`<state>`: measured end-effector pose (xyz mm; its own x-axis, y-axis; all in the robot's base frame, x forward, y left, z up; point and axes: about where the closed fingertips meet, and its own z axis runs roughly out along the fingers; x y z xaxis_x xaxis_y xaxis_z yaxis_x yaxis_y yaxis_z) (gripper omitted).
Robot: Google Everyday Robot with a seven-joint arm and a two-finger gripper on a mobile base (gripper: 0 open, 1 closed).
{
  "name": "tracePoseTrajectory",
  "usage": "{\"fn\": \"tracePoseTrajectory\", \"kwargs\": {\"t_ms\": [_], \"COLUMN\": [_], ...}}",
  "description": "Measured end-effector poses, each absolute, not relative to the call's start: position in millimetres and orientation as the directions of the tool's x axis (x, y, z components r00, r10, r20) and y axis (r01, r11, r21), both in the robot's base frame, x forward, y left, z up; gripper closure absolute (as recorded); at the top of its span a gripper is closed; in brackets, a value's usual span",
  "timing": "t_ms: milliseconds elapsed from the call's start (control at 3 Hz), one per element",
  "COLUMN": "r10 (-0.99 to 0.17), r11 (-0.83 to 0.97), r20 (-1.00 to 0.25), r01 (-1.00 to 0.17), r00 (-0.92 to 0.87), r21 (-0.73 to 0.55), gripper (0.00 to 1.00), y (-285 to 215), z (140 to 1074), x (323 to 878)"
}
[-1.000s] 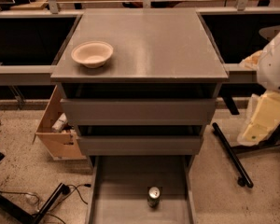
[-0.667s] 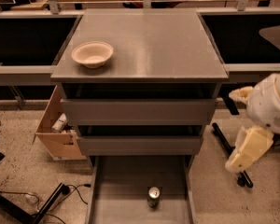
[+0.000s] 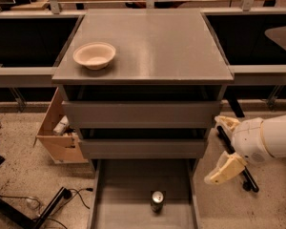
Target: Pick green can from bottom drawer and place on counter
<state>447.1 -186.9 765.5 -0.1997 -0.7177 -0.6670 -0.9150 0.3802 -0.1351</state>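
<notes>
The green can [image 3: 157, 200] stands upright on the floor of the bottom drawer [image 3: 128, 185], near the centre of the visible floor. Its markings are too dark to read. The drawer is pulled out; its front end is cut off by the lower frame edge. The two upper drawers [image 3: 140, 113] are pulled partly open, their interiors in shadow. The counter [image 3: 157, 42] above carries a cream bowl [image 3: 94, 55] at its left front. The gripper [image 3: 213, 150] is right of the cabinet, at the level of the middle drawer, well apart from the can. Its cream fingers [image 3: 226, 170] are spread, holding nothing. The arm [image 3: 271, 137] is cut off at the right edge. A cardboard box [image 3: 57, 142] is partly hidden behind the cabinet's left side.
</notes>
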Motion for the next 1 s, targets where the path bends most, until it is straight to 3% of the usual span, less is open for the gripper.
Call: {"fn": "tracePoseTrajectory", "kwargs": {"t_ms": [667,1000], "r10": [-0.697,-0.626], "r11": [0.378,0.375], "r20": [-0.686,-0.75], "r01": [-0.92,-0.925], "r00": [-0.211,-0.211], "r21": [-0.101,-0.053], "gripper": [0.0,0.0], "y": [-175,-154], "z": [747,700], "x": [451,458]}}
